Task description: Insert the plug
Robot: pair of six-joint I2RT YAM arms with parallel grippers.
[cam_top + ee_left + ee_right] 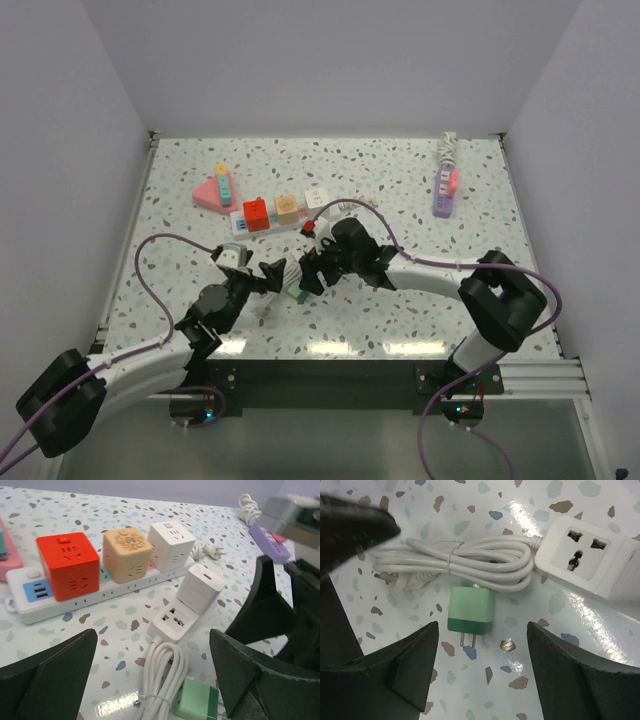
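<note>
A small green plug [471, 610] lies flat on the speckled table, its two metal prongs bare. It rests against a bundled white cord [460, 562] that leads to a white socket block [577, 555]. My right gripper [482, 680] is open, hovering over the plug with a finger on each side and nothing in it. My left gripper [152, 650] is open and empty, facing the socket block [172, 622] and the cord [162, 675], with the green plug [197, 700] low between its fingers. In the top view both grippers [268, 275] [312, 272] meet over the plug [293, 293].
A white power strip [90, 597] carries red [70, 565], beige [127, 552] and white [172, 542] cube adapters. A white charger cube [200, 587] sits on the socket block's far end. A pink triangular block [213, 190] lies back left, a purple strip [445, 190] back right.
</note>
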